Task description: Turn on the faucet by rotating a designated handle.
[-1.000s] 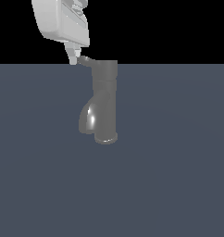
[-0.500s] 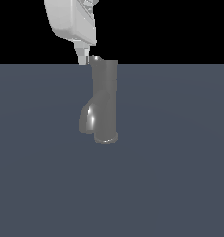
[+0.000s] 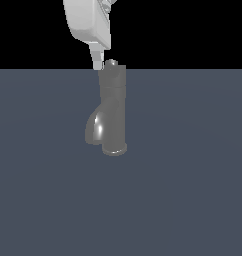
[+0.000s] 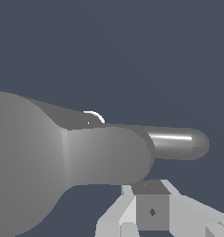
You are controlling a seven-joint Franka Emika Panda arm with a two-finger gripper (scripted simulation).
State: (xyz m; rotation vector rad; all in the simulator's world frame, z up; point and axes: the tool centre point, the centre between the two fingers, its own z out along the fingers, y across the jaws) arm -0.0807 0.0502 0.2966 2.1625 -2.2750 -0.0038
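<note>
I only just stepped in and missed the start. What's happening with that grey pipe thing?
It's a faucet standing on a dark surface, and a single robot arm is working to turn it on. The gripper sits right beside the faucet's top cap, where the handle is. Whether its fingers actually touch the handle can't be told from either view.

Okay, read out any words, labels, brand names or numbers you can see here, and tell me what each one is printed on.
None: the faucet, the gripper and the dark floor carry no text in either view.
The small dark diamond on a gripper finger pad is a mark, not a character.
</note>
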